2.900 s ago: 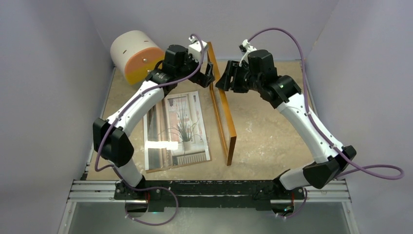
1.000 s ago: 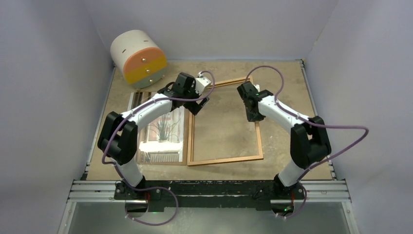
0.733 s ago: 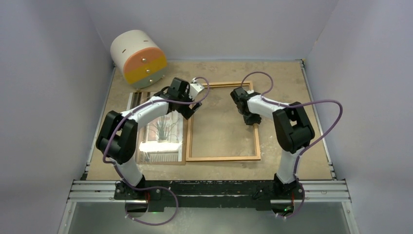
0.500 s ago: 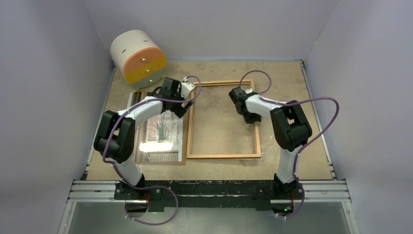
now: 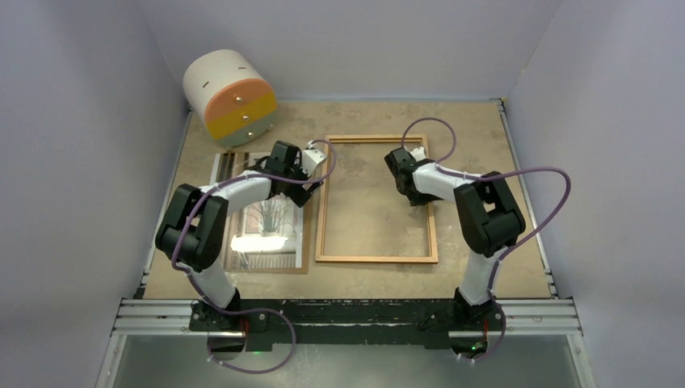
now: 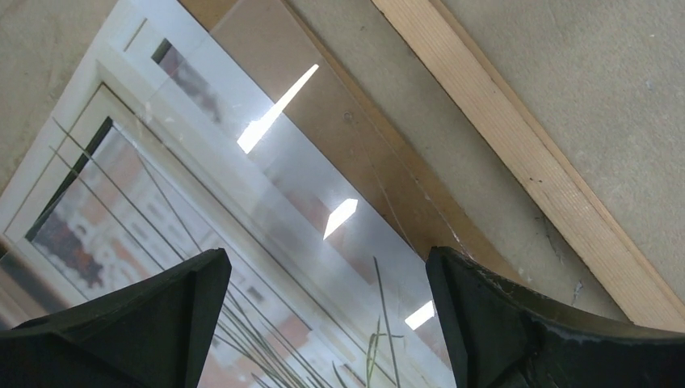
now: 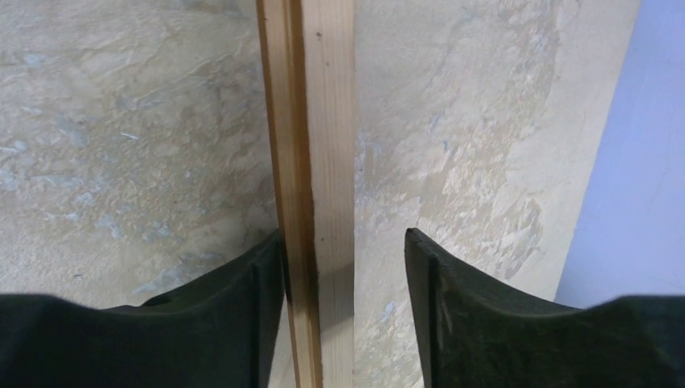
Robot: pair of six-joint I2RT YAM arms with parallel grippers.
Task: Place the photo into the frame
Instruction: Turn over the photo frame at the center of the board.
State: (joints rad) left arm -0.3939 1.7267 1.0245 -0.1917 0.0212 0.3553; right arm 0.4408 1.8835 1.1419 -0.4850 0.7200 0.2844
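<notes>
Frame (image 5: pixel 376 259) flat on table (image 5: pixel 468 145), centre. Photo (image 5: pixel 266 222) face up just left of it, on brown board (image 6: pixel 250 36). Left gripper (image 6: pixel 327 271) low over photo, jaws wide, holding nothing. Right gripper (image 7: pixel 343 242) straddles frame's right rail, jaws partly apart: inner against wood, outer clear.

white drum (image 5: pixel 229 97) laid on its side at far-left corner of table (image 5: pixel 476 137). flat face is banded orange over yellow over a pale strip, small studs seen down its middle. brown board (image 5: pixel 267 269) laid flat on left half of table, just in front of drum. table top mottled beige. pale lilac walls (image 5: pixel 355 40) seen on three sides. black rail (image 5: pixel 355 314) fixed along near edge.
</notes>
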